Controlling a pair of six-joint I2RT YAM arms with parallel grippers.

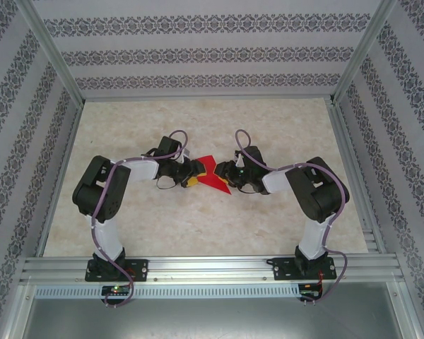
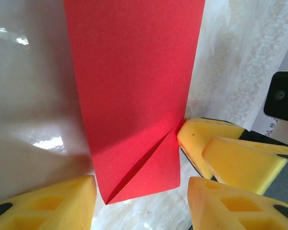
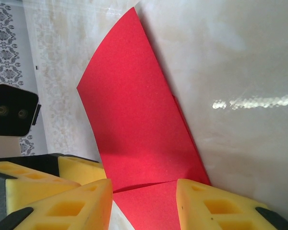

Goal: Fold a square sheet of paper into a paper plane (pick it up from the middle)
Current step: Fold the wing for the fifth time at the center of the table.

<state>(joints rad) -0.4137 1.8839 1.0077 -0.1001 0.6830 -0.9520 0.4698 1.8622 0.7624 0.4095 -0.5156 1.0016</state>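
Red paper [image 1: 210,173] near the middle of the tabletop [image 1: 198,233], right between the left gripper [image 1: 191,178] and the right gripper [image 1: 231,174]. Partly folded over on itself, with one small corner flap [image 2: 151,165] turned over at the end close to the left gripper. Bowed up a little, not lying flat.

Left jaws about half open, one on each side of that end, with a gap beside the paper, so holding nothing. Right jaws also about half open, with the other end of the paper between them and meeting both yellow pads [image 3: 216,206]. Cannot tell if squeezing it or just sitting beside it.

Looks like time for the next fold. To do it well:

Go slow with such thin, slippy paper.
Keep one end still with one gripper while moving the other end.
Take hold near the edge, to avoid new wrinkles in the middle.
Line up the edges before pressing down.
Press along the fold from one end to the other for a sharp line.
No hard pinching from the sides, to avoid more buckling.
Watch out for bumps between the two grippers, being so close together.
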